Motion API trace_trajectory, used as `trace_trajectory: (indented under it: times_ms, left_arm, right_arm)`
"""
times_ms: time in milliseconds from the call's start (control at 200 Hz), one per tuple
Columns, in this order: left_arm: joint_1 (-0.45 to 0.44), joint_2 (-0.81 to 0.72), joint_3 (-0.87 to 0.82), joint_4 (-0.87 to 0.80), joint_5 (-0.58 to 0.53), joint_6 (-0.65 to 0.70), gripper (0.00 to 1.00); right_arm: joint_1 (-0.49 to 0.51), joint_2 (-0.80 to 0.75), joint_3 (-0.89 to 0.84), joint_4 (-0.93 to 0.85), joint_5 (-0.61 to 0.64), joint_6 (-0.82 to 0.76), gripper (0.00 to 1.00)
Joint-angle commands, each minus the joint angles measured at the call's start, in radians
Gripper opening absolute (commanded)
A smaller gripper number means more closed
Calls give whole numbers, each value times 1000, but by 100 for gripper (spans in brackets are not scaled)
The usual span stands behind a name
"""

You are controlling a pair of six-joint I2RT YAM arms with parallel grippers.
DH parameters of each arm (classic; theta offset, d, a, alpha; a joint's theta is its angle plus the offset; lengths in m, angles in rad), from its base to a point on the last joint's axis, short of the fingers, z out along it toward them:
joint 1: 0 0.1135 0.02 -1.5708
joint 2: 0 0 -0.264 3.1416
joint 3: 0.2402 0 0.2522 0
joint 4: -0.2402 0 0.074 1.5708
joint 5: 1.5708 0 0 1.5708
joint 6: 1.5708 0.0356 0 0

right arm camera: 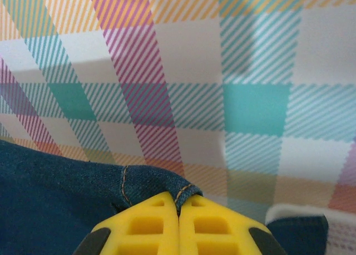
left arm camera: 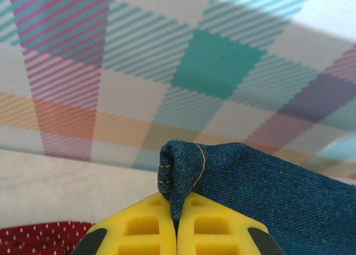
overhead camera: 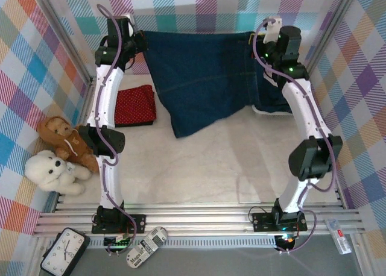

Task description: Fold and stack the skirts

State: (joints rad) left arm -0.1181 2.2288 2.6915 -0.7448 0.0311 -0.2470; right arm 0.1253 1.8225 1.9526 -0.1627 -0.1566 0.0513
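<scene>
1. The left gripper (left arm camera: 177, 211) has its 2 yellow fingers pressed together, and they pinch a corner of the denim skirt (left arm camera: 267, 194) at its stitched hem.
2. The right gripper (right arm camera: 179, 206) is also closed tight. It pinches the other top corner of the same skirt, where an orange seam runs into the fingers.
3. In the top view the dark blue denim skirt (overhead camera: 205, 77) is stretched between both grippers at the far side of the table (overhead camera: 199, 167), in front of the checked wall, and it hangs down as a wide sheet.
4. A red skirt (overhead camera: 136, 105) with tiny white dots lies folded on the table, just beside the left arm and under the left edge of the denim.
5. A brown teddy bear (overhead camera: 57, 134) and a white teddy bear (overhead camera: 53, 170) sit at the left edge, touching each other.
6. In front of the arm bases lies a clock (overhead camera: 63, 252) and beside it a flat grey device (overhead camera: 146, 246) with dark writing, but the letters are too small to read.
</scene>
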Motion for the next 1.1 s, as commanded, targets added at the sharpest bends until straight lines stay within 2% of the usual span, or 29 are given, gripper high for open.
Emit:
trace_trajectory:
  times_ms: [0,130,220,285,350,385,415,445,475,500,505,510,515,525,550,570,660,715,805,950,1050,1095]
  left_arm:
    - [26,-93,60,177,-11,40,0]
    - [5,-132,27,77,0,140,0]
    - [-18,-219,-170,53,-41,170,0]
    - [-40,-367,-534,176,-59,169,0]
    - [-68,-556,-923,380,-90,159,0]
    - [-81,-652,-1131,454,-112,129,0]
    - [-86,-747,-1289,536,-118,87,0]
    - [-89,-829,-1425,581,-123,32,13]
    - [-93,-909,-1566,615,-124,-14,36]
    - [-98,-971,-1654,622,-134,-42,58]
    - [-100,-983,-1671,621,-138,-46,63]
    - [-101,-995,-1685,619,-142,-51,68]
    - [-102,-1005,-1698,617,-146,-56,72]
    - [-104,-1028,-1724,607,-158,-66,79]
    - [-107,-1075,-1775,579,-181,-93,95]
    - [-107,-1111,-1806,550,-199,-114,100]
    - [-107,-1211,-1869,439,-199,-147,100]
    - [-107,-1214,-1858,384,-186,-159,100]
    - [-108,-1153,-1809,363,-101,-196,100]
    - [-141,-935,-1688,395,84,-301,100]
    - [-203,-762,-1577,375,134,-322,100]
    - [-227,-692,-1537,358,141,-326,100]
  right_arm:
    - [-17,-27,134,13,-78,-98,0]
    - [-16,-97,20,-39,-167,-278,0]
    - [-15,-196,-193,-59,-211,-419,0]
    - [-14,-280,-389,-63,-232,-536,0]
    - [-6,-377,-613,-59,-246,-646,1]
    - [1,-435,-723,-68,-237,-676,7]
    - [9,-477,-802,-88,-231,-679,20]
    - [15,-518,-870,-123,-233,-666,37]
    - [20,-560,-938,-137,-230,-628,53]
    - [23,-598,-996,-125,-219,-581,77]
    - [23,-598,-996,-125,-219,-581,77]
    - [25,-614,-1018,-114,-212,-560,92]
    - [27,-623,-1031,-107,-208,-550,97]
    - [28,-640,-1054,-92,-200,-529,100]
    - [29,-678,-1109,-40,-184,-474,99]
    - [30,-709,-1159,13,-160,-427,99]
    - [28,-840,-1326,300,-1,-196,99]
    - [25,-861,-1342,367,60,-76,99]
    - [22,-838,-1294,318,41,45,99]
    - [28,-709,-1170,139,-64,303,99]
    - [50,-628,-1186,167,-124,441,99]
    - [66,-594,-1192,159,-113,478,99]
